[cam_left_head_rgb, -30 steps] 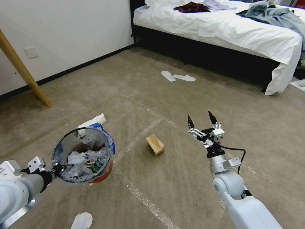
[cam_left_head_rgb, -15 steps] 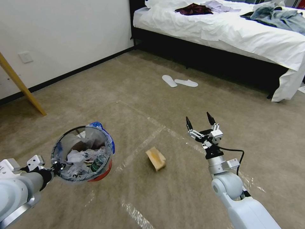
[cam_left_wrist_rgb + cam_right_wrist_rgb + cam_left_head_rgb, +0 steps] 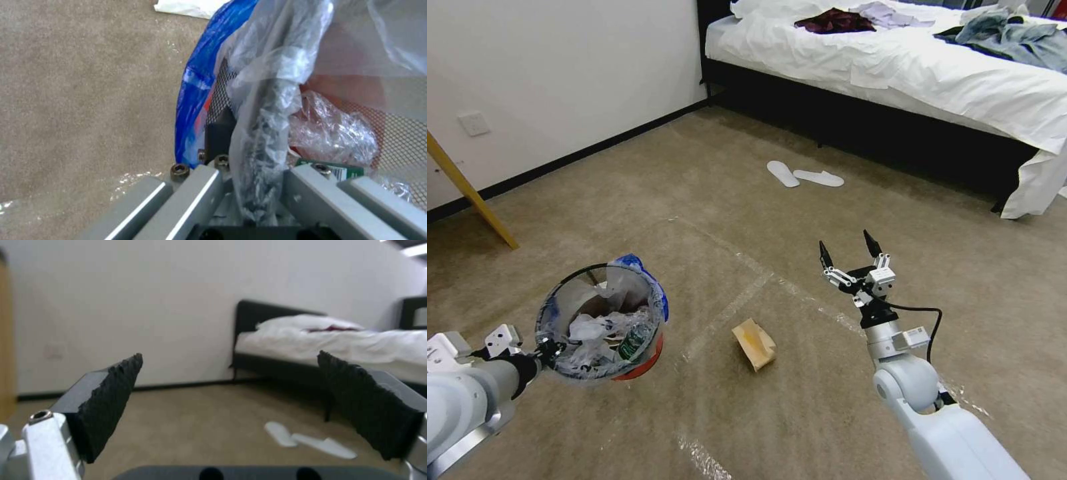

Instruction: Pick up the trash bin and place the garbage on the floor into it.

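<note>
Head view, one trash bin (image 3: 602,323), one carton (image 3: 754,343), two slippers (image 3: 804,175)

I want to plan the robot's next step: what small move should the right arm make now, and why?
Probably lower the open right gripper toward the brown carton on the carpet. It hovers empty above the floor, while the left gripper holds the trash bin by its rim.

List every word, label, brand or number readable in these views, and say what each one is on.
No text can be read.
Green label on the bottle inside the trash bin: print too small to read.
The same green label beside the left tool, which clamps the bin's rim: blurred.
Brown carton on the floor: no print visible.
Right tool: open, unmarked.
</note>
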Available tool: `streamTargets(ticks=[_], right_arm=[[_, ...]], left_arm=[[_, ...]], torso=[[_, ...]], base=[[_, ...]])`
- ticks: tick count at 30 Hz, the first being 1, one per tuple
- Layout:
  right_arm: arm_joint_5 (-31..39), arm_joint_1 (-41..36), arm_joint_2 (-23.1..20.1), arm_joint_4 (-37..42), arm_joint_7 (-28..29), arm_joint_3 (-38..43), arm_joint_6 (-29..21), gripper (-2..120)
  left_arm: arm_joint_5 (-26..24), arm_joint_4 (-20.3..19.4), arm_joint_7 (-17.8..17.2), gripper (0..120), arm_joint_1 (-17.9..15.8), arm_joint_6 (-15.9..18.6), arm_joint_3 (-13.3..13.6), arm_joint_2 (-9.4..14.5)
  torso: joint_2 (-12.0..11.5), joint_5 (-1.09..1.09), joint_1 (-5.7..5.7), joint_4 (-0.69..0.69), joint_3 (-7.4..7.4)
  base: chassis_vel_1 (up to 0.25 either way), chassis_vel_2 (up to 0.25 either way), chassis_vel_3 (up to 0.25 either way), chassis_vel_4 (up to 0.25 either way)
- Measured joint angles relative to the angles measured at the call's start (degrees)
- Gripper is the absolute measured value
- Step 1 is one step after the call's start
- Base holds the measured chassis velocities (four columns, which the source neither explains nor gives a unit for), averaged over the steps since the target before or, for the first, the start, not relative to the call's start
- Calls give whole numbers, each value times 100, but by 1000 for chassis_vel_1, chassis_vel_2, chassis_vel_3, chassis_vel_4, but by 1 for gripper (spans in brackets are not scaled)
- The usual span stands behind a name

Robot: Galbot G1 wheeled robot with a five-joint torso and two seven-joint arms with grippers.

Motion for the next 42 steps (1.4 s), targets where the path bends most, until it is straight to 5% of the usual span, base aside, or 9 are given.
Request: streamTargets(ticks=[7, 17, 20, 21, 23, 25, 32, 35, 42], right_arm=[[946, 854, -1077, 145, 392, -1332, -582, 100], [1863, 1875, -1536, 132, 342, -2426, -1676, 100], [2146, 2371, -1663, 149, 482, -2812, -2609, 100], [2397, 2582, -1797, 204, 613, -3014, -3271, 100], [2485, 2639, -1849, 227, 641, -3089, -3433, 100], [2881, 2891, -1956, 285, 869, -3486, -4146, 100], [3789, 3404, -1510, 215, 1826, -4442, -5096, 100], [4798, 3670, -925, 82, 2881, -4930, -5727, 100], [5243, 3972, -113, -621, 3623, -5317, -5963, 100]], left_arm=[[-44, -47, -14, 0, 40, 3, -29, 30], [-12, 21, -9, 0, -5, 6, 86, 42], [9, 36, -9, 0, -1, 5, 109, 53], [11, 46, -7, 0, -2, 6, 127, 76], [12, 58, -3, 0, -12, 5, 143, 87], [14, 139, 14, 0, -67, 5, 212, 119], [51, 167, 26, 0, -72, 10, 247, 79], [65, 171, 26, 0, -71, 10, 250, 80], [90, 152, 24, 0, -21, 14, 249, 56]], torso=[[1, -3, 0, 2, 0], [1, -1, 0, 0, 0], [0, -2, 0, 3, 0], [1, -1, 0, 2, 0], [1, -2, 0, 2, 0], [1, -2, 0, -2, 0], [0, -1, 0, 2, 0], [0, -1, 0, 1, 0], [0, -2, 0, 1, 0]], base=[[0, 0, 0, 0], [0, 0, 0, 0], [0, 0, 0, 0], [0, 0, 0, 0], [0, 0, 0, 0], [0, 0, 0, 0], [0, 0, 0, 0], [0, 0, 0, 0], [0, 0, 0, 0]])
